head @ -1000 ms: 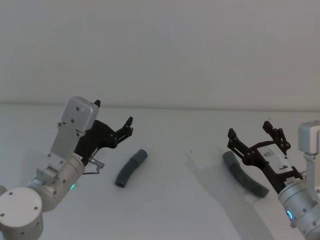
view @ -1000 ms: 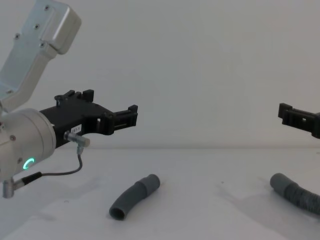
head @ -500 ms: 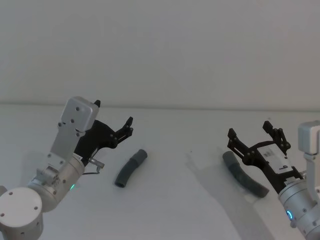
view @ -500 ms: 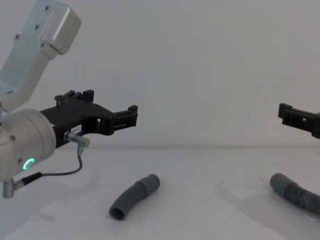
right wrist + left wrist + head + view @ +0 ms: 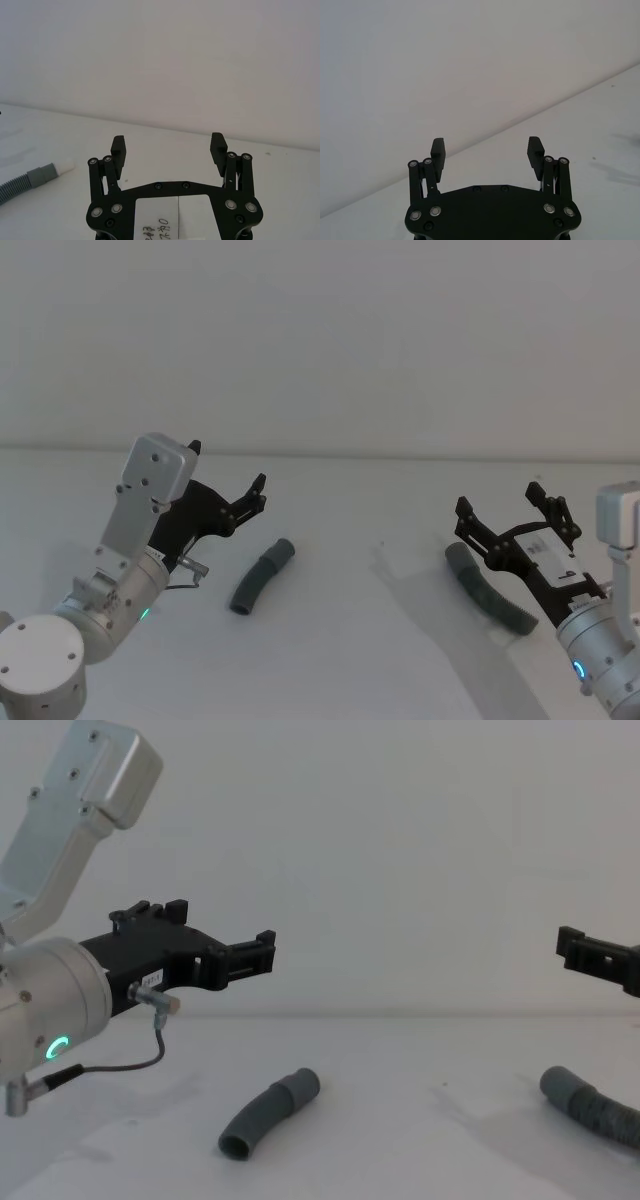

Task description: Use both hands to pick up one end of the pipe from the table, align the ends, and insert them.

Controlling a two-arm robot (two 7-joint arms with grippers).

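Nearest me, the left arm rises from the near-left corner. Its silver wrist (image 5: 120,605) shows a green light and slopes up and away. The right arm's wrist (image 5: 590,640) sits at the near-right edge, with a blue light low on it.

Between the arms, on the white worktop (image 5: 360,640), lie the two parts of the pipe, well apart. The short piece (image 5: 262,575) is curved and sits left of centre, with one cuff (image 5: 300,1085) at its far end and an open mouth at its near end. The longer piece (image 5: 487,595) lies to the right. Its smooth end (image 5: 455,555) points far-left, and its ribbed length runs back under the right arm.

The left claw (image 5: 228,466) hangs above the worktop, just left of the short piece, reaching forward and to the right. Its fingers are spread wide and hold nothing. The right claw (image 5: 498,498) hangs over the longer piece, raised clear of it, also spread wide and empty. Beyond both claws stands the pale wall (image 5: 320,340).
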